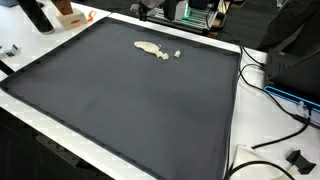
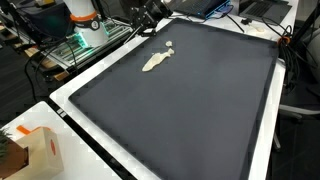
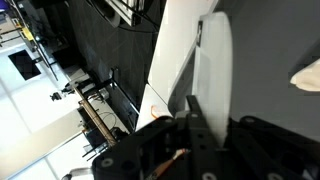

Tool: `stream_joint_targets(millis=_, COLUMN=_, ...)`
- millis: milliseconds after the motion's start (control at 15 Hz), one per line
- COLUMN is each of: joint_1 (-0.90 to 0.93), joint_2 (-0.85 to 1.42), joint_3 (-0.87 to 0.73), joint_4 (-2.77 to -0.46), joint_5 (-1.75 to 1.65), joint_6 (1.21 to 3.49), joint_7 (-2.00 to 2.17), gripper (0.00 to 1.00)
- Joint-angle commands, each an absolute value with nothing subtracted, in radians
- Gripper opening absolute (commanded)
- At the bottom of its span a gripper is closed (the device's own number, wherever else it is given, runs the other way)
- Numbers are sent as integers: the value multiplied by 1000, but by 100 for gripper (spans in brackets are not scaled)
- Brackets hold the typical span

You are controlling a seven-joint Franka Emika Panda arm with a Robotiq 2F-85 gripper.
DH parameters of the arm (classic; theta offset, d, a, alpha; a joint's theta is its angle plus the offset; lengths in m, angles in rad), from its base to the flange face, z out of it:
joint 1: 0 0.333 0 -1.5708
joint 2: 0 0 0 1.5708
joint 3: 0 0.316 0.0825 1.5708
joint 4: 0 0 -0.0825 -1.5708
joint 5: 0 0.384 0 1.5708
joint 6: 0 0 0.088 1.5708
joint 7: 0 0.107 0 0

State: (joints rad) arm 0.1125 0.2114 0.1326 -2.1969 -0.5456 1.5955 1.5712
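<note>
A flat beige object [image 1: 150, 48] lies on the far part of a large dark mat [image 1: 130, 100], with a small pale piece [image 1: 178, 53] beside it; both also show in an exterior view [image 2: 155, 62]. The arm [image 2: 148, 18] hangs over the mat's far edge, a short way from the beige object. In the wrist view my gripper [image 3: 197, 110] has its dark fingers together with a flat white blade-like thing between them, above the table's white rim [image 3: 175, 50]. A corner of the beige object [image 3: 306, 78] shows at the right edge.
The mat lies on a white table [image 2: 75, 115]. Cables and a black box [image 1: 300, 65] sit beside it, and a black clip [image 1: 297, 158] lies near a corner. A cardboard box [image 2: 35, 150] stands at another corner. Equipment racks [image 2: 75, 45] crowd around the robot base.
</note>
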Motion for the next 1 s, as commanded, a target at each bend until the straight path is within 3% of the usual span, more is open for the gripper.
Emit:
stream_joint_targets(millis=0, joint_1=156, joint_2=279, joint_3=115, joint_4=-2142, joint_5=-594, joint_6=1547, joint_7=1547, gripper=1)
stream_joint_targets(millis=933, joint_1=238, joint_2=419, joint_3=121, joint_4=-2041, joint_5=-713, joint_6=1492, joint_7=1421, gripper=1)
